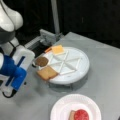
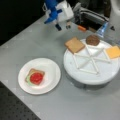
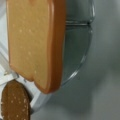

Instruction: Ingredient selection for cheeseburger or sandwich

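Observation:
The sandwich (image 2: 35,77) lies on a white paper plate (image 2: 50,72): a toast square, a green lettuce edge and a red tomato disc on top. It also shows at a front view's bottom as the sandwich (image 1: 79,115) on the plate (image 1: 64,105). A white divided round tray (image 2: 83,75) carries a loose toast slice (image 2: 74,45), a brown patty (image 2: 92,40) and a yellow cheese square (image 2: 112,52). My blue-and-white gripper (image 2: 63,26) hangs open and holds nothing. It is above the table beside the tray, nearest the toast slice. The wrist view is filled by the toast slice (image 3: 35,42), with the patty (image 3: 15,102) below it.
A metal fixture (image 2: 90,16) and an upright pole (image 1: 55,17) stand behind the tray, with a small orange piece (image 2: 81,28) by them. The grey table ends at a dark perforated surface (image 2: 15,110) at a front view's bottom left. My arm (image 1: 11,67) fills a front view's left.

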Controlling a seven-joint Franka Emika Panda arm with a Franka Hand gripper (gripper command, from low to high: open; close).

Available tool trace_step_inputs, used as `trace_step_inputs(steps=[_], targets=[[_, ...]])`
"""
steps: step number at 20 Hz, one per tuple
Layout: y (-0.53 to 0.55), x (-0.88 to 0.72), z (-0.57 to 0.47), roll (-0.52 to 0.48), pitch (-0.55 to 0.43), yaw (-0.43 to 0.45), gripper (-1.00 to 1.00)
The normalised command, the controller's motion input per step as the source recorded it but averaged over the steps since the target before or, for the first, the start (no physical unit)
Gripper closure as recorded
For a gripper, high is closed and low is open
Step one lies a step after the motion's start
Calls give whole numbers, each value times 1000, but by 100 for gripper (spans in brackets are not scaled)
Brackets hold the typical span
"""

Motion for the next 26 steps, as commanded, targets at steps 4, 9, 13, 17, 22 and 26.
trace_step_inputs(steps=[4, 9, 13, 17, 22, 26], targets=[[-4, 102, -142, 398, -73, 9, -100], [33, 100, -192, 355, -94, 52, -100], [-19, 117, -187, 398, -169, 81, -100], [-94, 96, -151, 369, -175, 93, -100], [-142, 90, -91, 358, -157, 88, -100], [-118, 131, -109, 303, -133, 66, -100]])
